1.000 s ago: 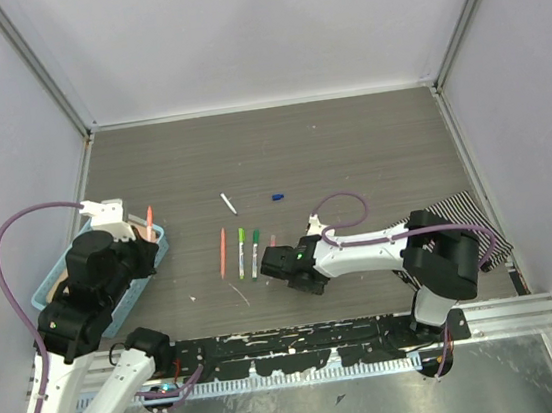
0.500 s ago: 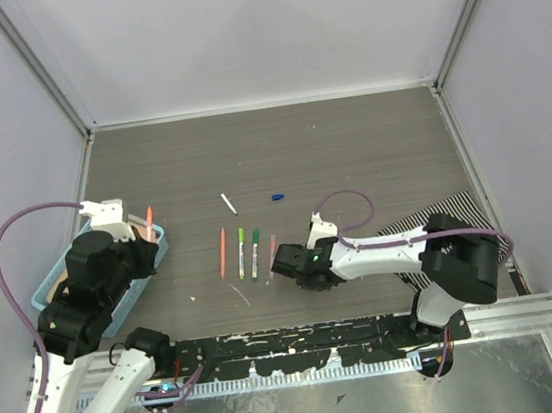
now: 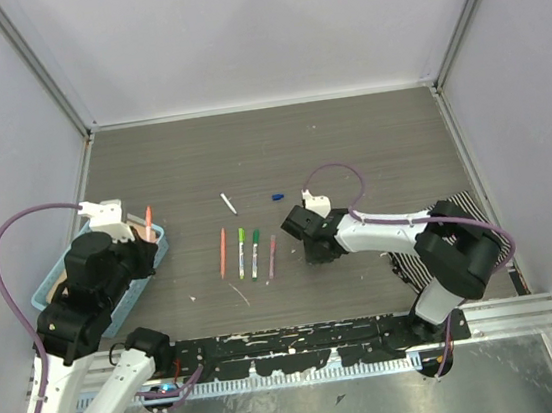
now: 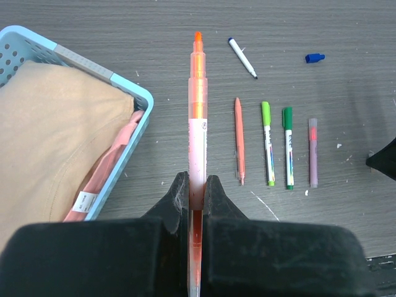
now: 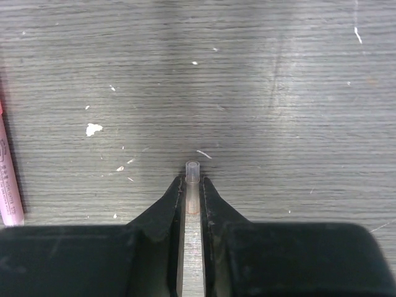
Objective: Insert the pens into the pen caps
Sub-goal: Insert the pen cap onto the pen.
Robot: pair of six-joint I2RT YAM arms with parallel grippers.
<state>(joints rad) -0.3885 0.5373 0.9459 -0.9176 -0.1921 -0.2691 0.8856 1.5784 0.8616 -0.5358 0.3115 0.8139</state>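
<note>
My left gripper (image 4: pixel 197 185) is shut on an orange pen (image 4: pixel 197 117) that points forward above the table, next to the basket (image 3: pixel 148 220). On the table lie an all-orange pen (image 4: pixel 239 139), a light-green-ended pen (image 4: pixel 268 142), a dark-green-ended pen (image 4: pixel 288 147) and a pink pen (image 4: pixel 313 151) side by side. A small white pen (image 4: pixel 242 57) and a blue cap (image 4: pixel 314 58) lie farther back. My right gripper (image 5: pixel 192 182) is shut on a clear, faintly pink pen cap (image 5: pixel 192 168), just right of the pink pen (image 3: pixel 272 256).
A light blue basket (image 4: pixel 93 68) with tan cloth and a pink item stands at the left. A striped cloth (image 3: pixel 473 210) lies at the right edge under the right arm. The grey wooden tabletop is walled on three sides.
My right gripper has shut on the clear cap and moved right and back from the row of pens, uncovering the pink pen. The left arm holds still.
</note>
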